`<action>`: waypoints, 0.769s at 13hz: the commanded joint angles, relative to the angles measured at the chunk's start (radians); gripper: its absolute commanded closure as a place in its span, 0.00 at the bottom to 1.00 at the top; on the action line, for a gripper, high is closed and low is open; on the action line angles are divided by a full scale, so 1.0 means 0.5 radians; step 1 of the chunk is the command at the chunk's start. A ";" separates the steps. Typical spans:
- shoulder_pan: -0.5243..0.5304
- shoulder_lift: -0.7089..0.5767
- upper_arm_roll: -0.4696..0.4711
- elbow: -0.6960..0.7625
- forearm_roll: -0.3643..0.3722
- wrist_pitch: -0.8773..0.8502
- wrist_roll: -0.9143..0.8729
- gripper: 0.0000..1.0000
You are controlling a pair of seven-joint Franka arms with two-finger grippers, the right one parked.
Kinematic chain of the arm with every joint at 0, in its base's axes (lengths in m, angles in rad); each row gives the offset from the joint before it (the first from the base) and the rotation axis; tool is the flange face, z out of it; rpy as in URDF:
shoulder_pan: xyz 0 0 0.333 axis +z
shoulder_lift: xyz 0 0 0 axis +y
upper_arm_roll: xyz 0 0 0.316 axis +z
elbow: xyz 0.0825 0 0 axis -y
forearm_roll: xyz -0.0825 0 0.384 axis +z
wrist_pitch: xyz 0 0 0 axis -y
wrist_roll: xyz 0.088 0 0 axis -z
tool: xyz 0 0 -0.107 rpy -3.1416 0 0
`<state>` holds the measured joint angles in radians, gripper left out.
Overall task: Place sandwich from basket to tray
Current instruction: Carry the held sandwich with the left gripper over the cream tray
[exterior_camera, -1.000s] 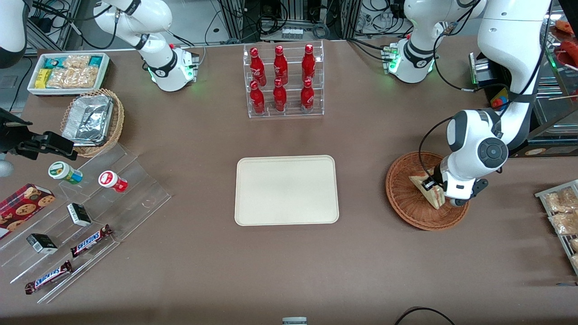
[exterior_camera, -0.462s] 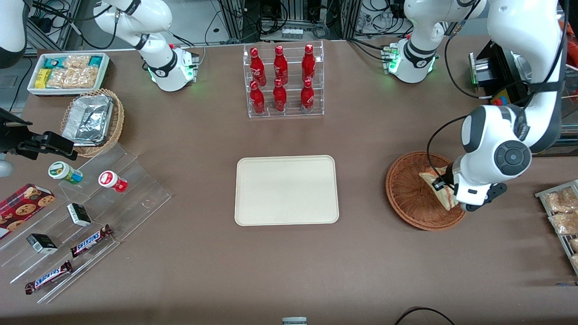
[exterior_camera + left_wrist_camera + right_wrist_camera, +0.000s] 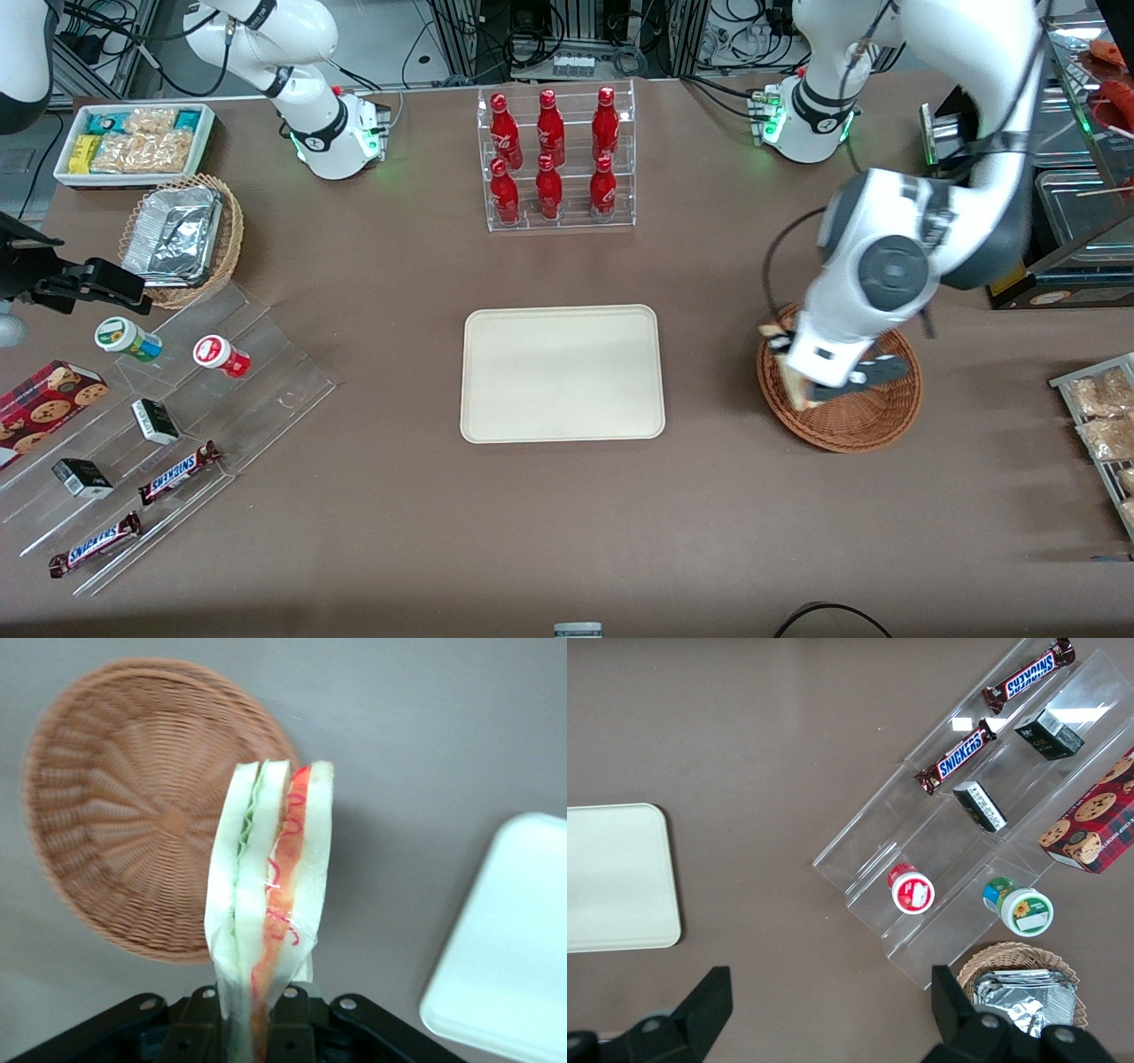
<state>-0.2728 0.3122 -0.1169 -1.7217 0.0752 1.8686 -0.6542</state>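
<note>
Sandwich (image 3: 270,895) is hanging in the air, pinched at one end between the closed fingers of the gripper (image 3: 257,1010), its bread, green and red layers standing edge-on in a clear wrap. It is no longer lying in the basket (image 3: 133,815): a second ago it was resting on the weave under the gripper, and half a second ago it was just coming up off it. In the wrist view the basket is now sitting bare below, with the sandwich clear of it and hanging over its rim and the brown table (image 3: 425,744). A corner of the tray (image 3: 505,939) is showing nearby.

In the front view the gripper (image 3: 797,377) is hanging over the rim of the basket (image 3: 873,421) on the side facing the tray (image 3: 563,372), where before it was over the basket's side toward the working arm's end. Only a sliver of the sandwich (image 3: 791,385) is showing beside the wrist. The arm's wrist and hand have swung across and are now covering the upper part of the basket. The tray is lying bare, in the same spot as before.
</note>
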 commanded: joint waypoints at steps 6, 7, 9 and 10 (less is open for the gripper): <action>-0.515 0.507 0.016 0.495 -0.083 0.207 -0.060 1.00; -0.546 0.556 0.016 0.507 -0.083 0.257 -0.057 1.00; -0.605 0.657 0.016 0.572 -0.071 0.263 -0.045 1.00; -0.626 0.707 0.019 0.596 -0.068 0.263 -0.045 1.00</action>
<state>-0.5610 0.6106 -0.1234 -1.4891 0.0343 2.0110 -0.6788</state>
